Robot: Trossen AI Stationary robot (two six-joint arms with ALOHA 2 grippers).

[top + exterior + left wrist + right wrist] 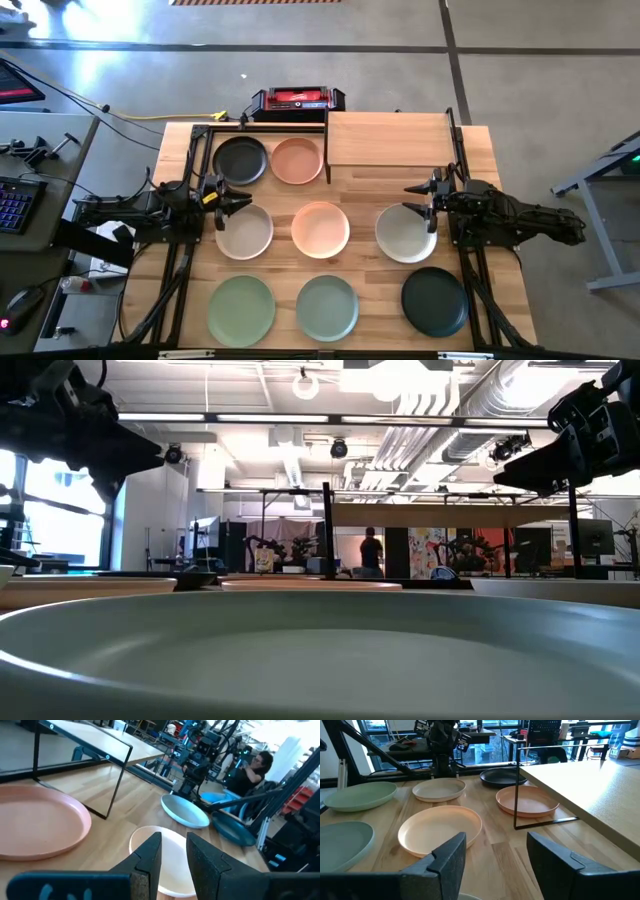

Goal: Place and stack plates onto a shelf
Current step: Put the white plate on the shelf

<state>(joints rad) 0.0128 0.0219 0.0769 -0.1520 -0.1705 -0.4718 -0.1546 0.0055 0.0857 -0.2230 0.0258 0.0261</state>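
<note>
1. All eight plates lie flat on the tabletop (365, 200); the shelf (390, 138) is bare.
2. Your right claw (428, 203) hangs half open and empty over the pale plate (406, 232). Lower onto its near rim, pinch, then lift.
3. Your left claw (226, 202), part open and empty, waits over the cream plate (244, 231).

You've got matte, smooth plates (320, 229) on a light-wood plank worktop (370, 195); the shelf (388, 138) is pale wood on thin black metal legs.
</note>
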